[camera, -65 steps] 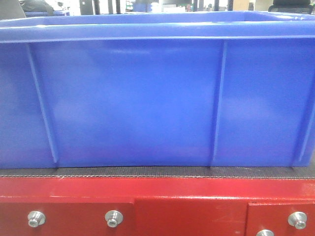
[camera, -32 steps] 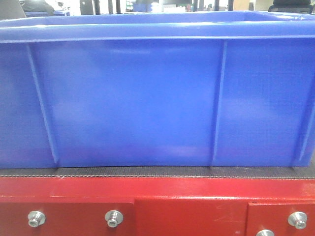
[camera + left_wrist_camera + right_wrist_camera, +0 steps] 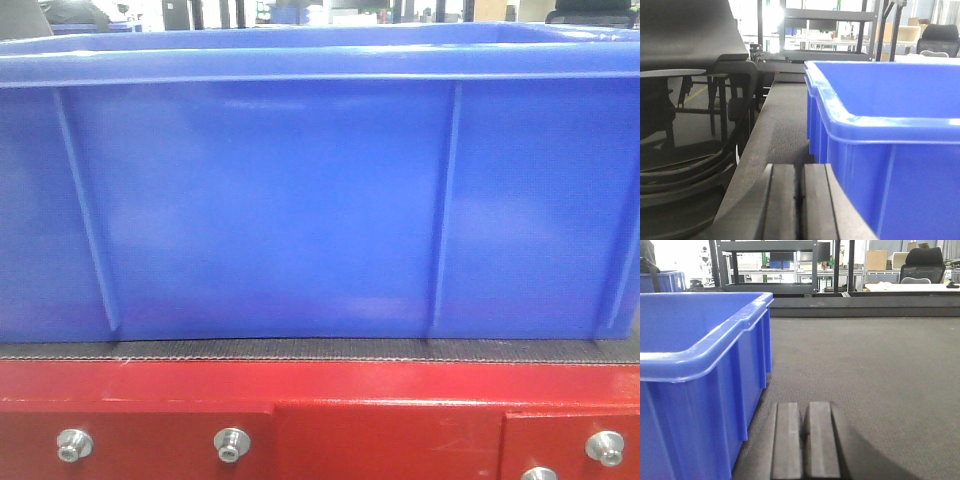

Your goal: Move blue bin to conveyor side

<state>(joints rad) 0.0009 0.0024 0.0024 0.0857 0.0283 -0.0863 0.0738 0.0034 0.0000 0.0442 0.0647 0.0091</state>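
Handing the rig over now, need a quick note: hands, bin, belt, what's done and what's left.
Left hand: shut, empty, low over the belt just left of the blue bin.
Right hand: shut, empty, low over the belt just right of the bin.
Neither hand touches the bin.
The bin stands upright on the conveyor, its front wall close to the belt's near edge above the red frame.
Done: the bin appears placed at the conveyor side.
Left: confirm placement, pull both arms back.
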